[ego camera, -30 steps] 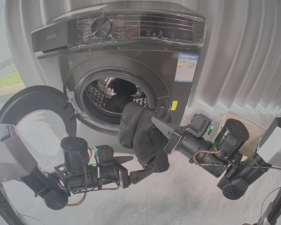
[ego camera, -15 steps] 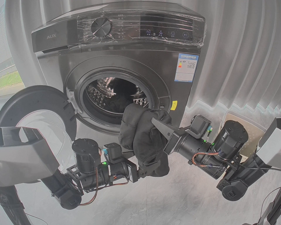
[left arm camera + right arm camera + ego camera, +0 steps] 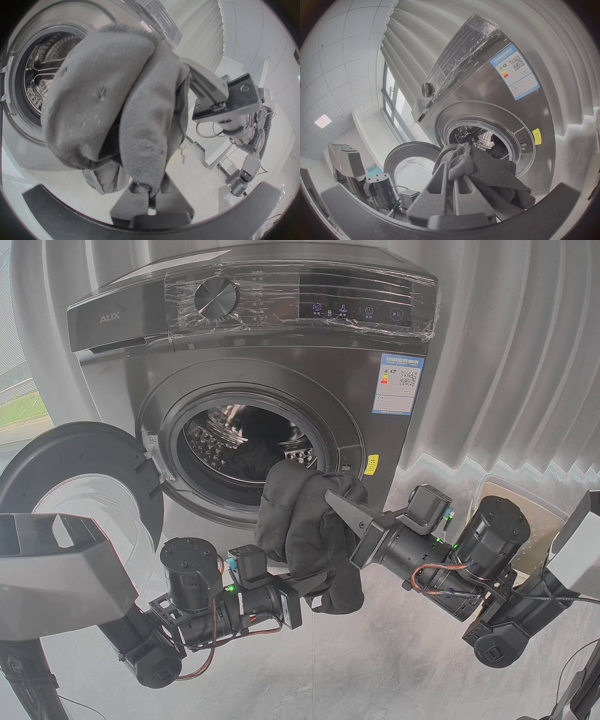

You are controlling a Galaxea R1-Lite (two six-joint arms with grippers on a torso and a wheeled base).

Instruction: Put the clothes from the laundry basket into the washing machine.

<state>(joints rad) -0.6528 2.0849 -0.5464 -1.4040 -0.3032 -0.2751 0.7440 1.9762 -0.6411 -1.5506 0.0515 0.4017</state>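
The right gripper (image 3: 330, 495) is clamped on the top fold of the dark garment (image 3: 300, 521), which hangs from it just in front of the washer (image 3: 250, 365) opening. The left gripper (image 3: 320, 593), just below the right one, is closed on the garment's lower edge. The door (image 3: 75, 459) stands open beside the left gripper

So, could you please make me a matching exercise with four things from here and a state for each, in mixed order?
Things:
1. door
2. garment
3. left gripper
4. right gripper

States:
a. shut on the garment's upper part
b. swung open
c. hangs between both grippers
d. shut on the garment's lower edge

Pairs: 1-b, 2-c, 3-d, 4-a
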